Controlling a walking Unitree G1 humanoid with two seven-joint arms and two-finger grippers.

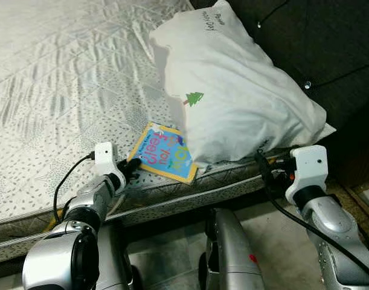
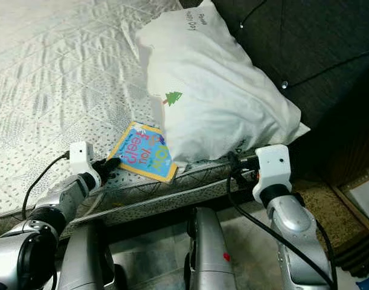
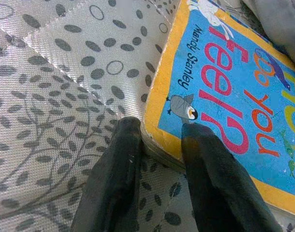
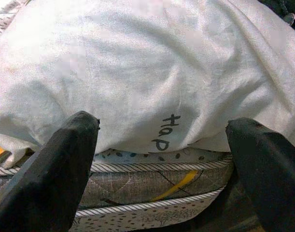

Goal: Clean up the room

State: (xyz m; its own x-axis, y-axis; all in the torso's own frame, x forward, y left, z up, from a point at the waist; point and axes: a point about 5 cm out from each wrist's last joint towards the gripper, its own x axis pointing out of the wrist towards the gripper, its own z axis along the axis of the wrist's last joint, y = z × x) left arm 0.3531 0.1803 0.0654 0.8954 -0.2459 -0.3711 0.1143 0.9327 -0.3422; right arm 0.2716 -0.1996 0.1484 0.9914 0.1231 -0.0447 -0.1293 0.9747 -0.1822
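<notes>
Book (image 1: 162,153), blue with a yellow border, lies at the lower centre of the frame on the bed (image 1: 57,90), its far corner tucked under the white pillow (image 1: 232,96). The left hand (image 3: 159,152) is parted astride its near corner; a firm closure before sliding outward is advised. The right hand (image 4: 161,169) is spread wide before the pillow.

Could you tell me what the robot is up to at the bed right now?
It stands at the edge of the bed. Its left gripper is at the corner of a children's book lying on the mattress, one finger on the cover and one beside the edge, the book not lifted. The book's far side is tucked under a white pillow. The right gripper is open, facing the pillow's near edge without touching it.
</notes>
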